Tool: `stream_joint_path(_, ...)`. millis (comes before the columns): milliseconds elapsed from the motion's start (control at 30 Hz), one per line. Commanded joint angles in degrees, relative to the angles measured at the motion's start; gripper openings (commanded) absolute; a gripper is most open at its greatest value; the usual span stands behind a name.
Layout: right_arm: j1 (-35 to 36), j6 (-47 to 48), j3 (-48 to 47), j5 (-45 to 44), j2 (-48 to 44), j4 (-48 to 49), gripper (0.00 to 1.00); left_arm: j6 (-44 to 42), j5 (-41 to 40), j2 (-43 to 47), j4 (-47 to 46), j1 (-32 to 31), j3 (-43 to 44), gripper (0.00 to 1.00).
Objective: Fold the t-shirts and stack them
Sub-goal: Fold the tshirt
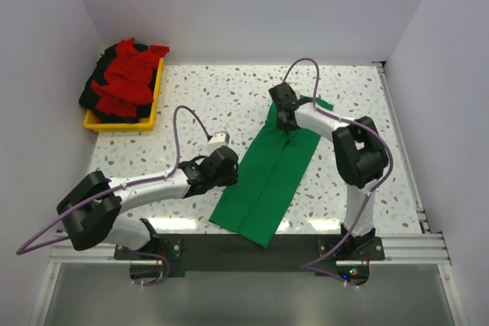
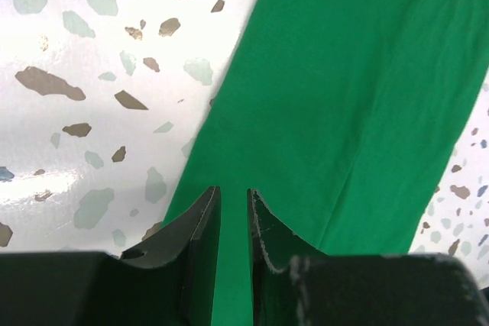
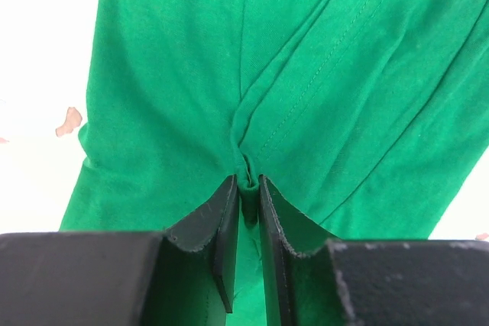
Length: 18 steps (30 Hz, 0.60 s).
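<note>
The green shirt [image 1: 271,181] lies centrally as a strip from 1 to 7 o'clock. Its 1 o'clock end is pinched by the right gripper [image 3: 246,181], likely for folding over. The left gripper [image 2: 233,192] is nearly closed at the 9 o'clock edge; a hold cannot be told.

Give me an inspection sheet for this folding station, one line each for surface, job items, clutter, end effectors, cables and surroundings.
Surface: speckled terrazzo tabletop, glare near the front edge.
Job's things: green t-shirt folded into a long strip mid-table; red and black shirts heaped in the far left corner.
Clutter: yellow tray under that heap; nothing else seen.
End effectors: right end effector pinching a pucker at the green t-shirt's far end; left end effector nearly closed at its left edge, grip unclear.
Cables: purple cables looping off both arms.
Surroundings: white walls; metal rail along the right side.
</note>
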<state>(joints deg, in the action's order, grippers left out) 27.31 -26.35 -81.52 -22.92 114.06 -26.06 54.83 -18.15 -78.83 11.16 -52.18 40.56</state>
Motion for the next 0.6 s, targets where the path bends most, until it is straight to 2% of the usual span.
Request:
stream_joint_path(0, -0.5, -2.3, 1.09, 0.24, -2.79, 3.39, 0.2, -0.95, 0.22, -0.97, -1.58, 0.24, -1.35, 0.25)
stream_joint_path(300, -1.38, -3.88, 5.66, 0.24, -5.86, 5.76, 0.22, 0.45, 1.98, -1.24, -2.1, 0.06, -4.95, 0.24)
stream_joint_path(567, -1.91, -5.55, 11.11, -0.11, -9.99, 8.22, 0.21, 3.61, 0.93, -0.98, -0.7, -2.75, -6.72, 0.23)
